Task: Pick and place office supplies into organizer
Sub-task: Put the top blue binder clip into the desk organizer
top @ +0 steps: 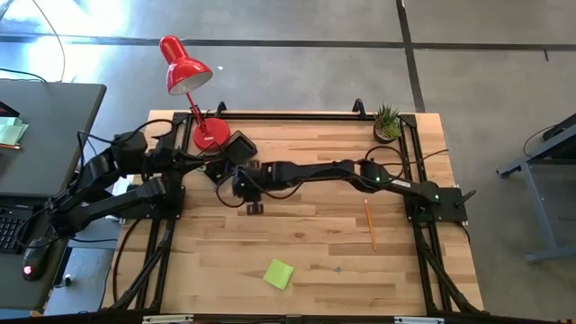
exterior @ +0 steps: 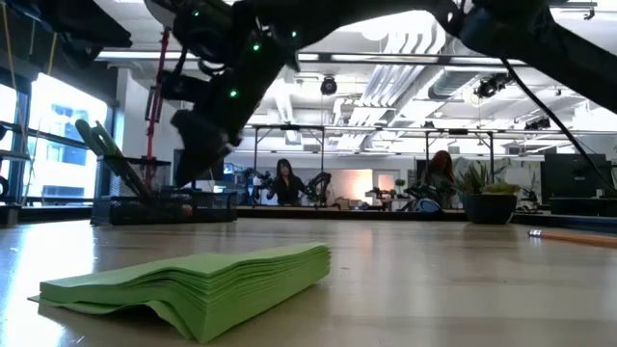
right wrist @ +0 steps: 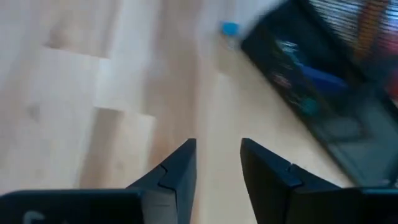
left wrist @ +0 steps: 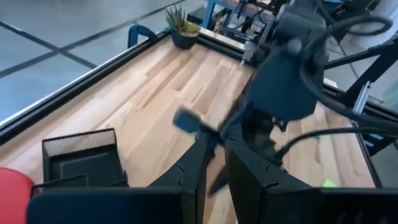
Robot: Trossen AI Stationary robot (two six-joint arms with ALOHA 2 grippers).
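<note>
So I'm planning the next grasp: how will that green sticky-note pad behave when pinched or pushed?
The sticky-note pad is a low stack of thin sheets lying flat, so it probably slides on the wooden table rather than tipping. Its front edge fans and droops in the low view, so it likely flexes if pinched at one edge. It is probably light.

The organizer [top: 241, 147] is a black mesh tray, sitting askew near the worktop's far edge just beside the red lamp's base; the left wrist view shows an open compartment [left wrist: 81, 158]. A lime-green sticky-note pad [top: 278, 274] lies flat near the front edge, well apart from it. An orange pencil [top: 370, 224] lies on the right side.
</note>
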